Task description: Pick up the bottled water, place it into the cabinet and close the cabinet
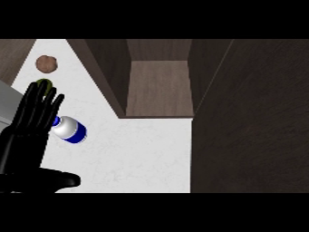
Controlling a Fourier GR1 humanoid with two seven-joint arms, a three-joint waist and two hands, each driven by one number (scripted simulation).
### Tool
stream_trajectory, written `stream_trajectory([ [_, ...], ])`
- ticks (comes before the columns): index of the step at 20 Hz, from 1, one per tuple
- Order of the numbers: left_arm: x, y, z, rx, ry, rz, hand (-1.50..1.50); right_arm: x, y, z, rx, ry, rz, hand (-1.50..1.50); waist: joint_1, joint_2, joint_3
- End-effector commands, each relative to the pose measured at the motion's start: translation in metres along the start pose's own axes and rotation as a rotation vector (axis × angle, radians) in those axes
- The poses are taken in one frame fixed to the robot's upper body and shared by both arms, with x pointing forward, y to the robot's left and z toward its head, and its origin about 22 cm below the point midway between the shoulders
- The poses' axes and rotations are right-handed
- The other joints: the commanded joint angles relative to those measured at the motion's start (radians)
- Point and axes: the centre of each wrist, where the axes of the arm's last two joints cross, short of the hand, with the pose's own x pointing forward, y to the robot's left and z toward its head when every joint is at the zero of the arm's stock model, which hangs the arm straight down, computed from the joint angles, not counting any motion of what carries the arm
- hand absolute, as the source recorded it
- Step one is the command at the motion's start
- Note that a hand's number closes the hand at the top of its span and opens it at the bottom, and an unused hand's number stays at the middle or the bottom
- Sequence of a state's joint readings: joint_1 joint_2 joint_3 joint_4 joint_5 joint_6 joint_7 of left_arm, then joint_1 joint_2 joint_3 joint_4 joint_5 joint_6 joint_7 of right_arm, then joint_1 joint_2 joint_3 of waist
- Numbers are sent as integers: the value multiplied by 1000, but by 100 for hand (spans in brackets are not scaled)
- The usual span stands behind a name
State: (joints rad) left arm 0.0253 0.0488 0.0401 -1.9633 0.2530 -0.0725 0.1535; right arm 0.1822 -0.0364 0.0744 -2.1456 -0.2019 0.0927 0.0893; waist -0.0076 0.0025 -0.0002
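The left hand point(24, 131) stands at the left side of the view with its fingers straight and spread upward and its thumb stretched out to the right, and it holds nothing. The water bottle point(70, 129) stands upright on the white surface point(143, 154), just beside the fingers of this hand on their right, with part of it hidden behind them. The cabinet point(158, 86) is open above the middle of the surface, its dark door point(260, 118) fills the right side, and a brown round thing point(45, 63) lies far up on the left.
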Motion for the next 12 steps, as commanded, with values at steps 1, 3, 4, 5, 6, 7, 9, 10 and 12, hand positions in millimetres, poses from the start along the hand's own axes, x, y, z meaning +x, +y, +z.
stream_trajectory([
  [1,0,21,14,28,107,92,-150,10,1,20,-8,78,-108,-150,4,-5,0],
  [3,11,15,35,19,121,83,-150,13,10,32,5,83,-113,-150,8,-7,0],
  [4,-4,26,35,27,120,87,-150,36,11,21,9,97,-124,-150,9,-4,-1],
  [5,11,31,28,29,109,70,-150,19,-2,41,1,95,-118,-150,4,-5,0],
  [6,3,36,39,28,123,74,-150,11,-3,50,-4,88,-116,-150,4,-5,0],
  [7,0,38,37,36,123,76,-150,21,-8,37,13,95,-109,-150,6,-4,0],
  [9,5,50,44,25,104,87,-150,29,12,47,-1,93,-112,-150,6,-4,0],
  [10,7,18,58,33,120,71,-150,16,-2,56,-1,88,-125,-150,6,-5,0],
  [12,20,25,68,32,115,71,-150,30,-7,57,10,93,-106,-150,8,-5,0],
])
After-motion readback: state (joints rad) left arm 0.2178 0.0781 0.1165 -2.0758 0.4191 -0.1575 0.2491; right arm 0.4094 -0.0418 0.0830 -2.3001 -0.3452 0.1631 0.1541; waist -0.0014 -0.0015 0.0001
